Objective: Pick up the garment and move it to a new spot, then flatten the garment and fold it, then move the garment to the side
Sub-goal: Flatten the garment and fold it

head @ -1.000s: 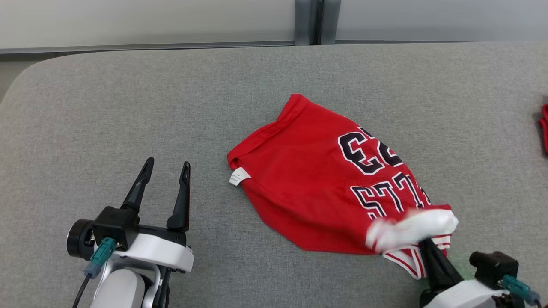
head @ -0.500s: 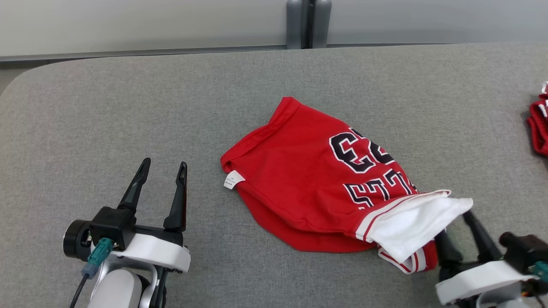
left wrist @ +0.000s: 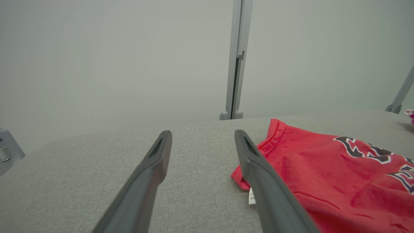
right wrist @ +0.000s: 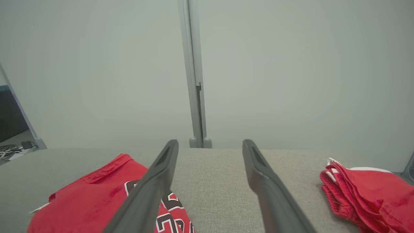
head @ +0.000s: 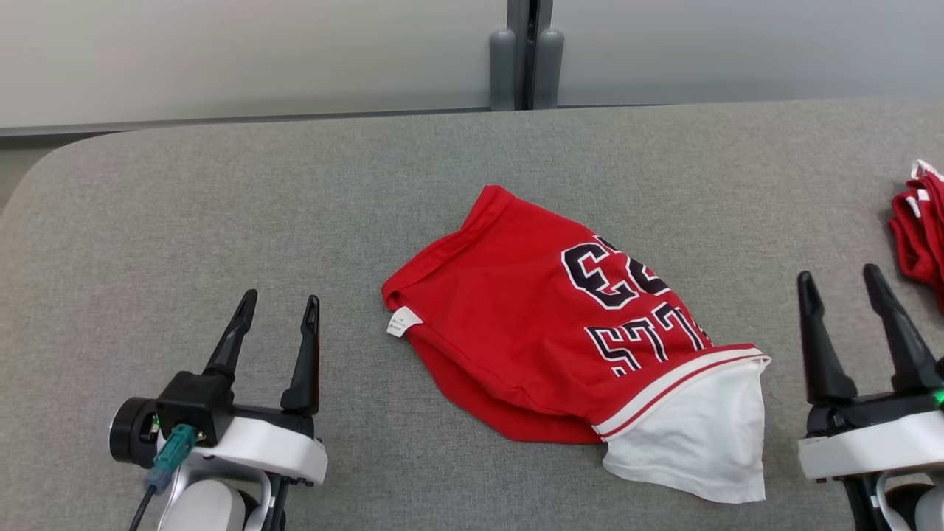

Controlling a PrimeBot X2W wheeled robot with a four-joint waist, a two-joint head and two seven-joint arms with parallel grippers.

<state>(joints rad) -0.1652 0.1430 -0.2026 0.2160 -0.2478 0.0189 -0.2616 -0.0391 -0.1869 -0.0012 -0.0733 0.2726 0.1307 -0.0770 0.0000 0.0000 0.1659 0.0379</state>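
A red jersey garment (head: 546, 332) with black and white lettering lies crumpled in the middle of the grey table (head: 221, 192); a white inner layer sticks out at its lower right corner, and a small white label shows at its left edge. My left gripper (head: 279, 304) stands open at the lower left, well left of the garment, empty. My right gripper (head: 839, 277) stands open at the lower right, just right of the garment and apart from it. The left wrist view has the garment (left wrist: 323, 174) to the right of the open fingers (left wrist: 152, 174). In the right wrist view the garment (right wrist: 97, 194) lies lower left.
A second red and white bundle of cloth (head: 918, 228) sits at the table's right edge, also seen as the red bundle (right wrist: 365, 194) in the right wrist view. A pale wall with a grey post (head: 525, 55) stands behind the table.
My right gripper let go of the garment's white corner, opened, and drew back to the right. The corner dropped flat onto the table. The head camera shifted slightly.
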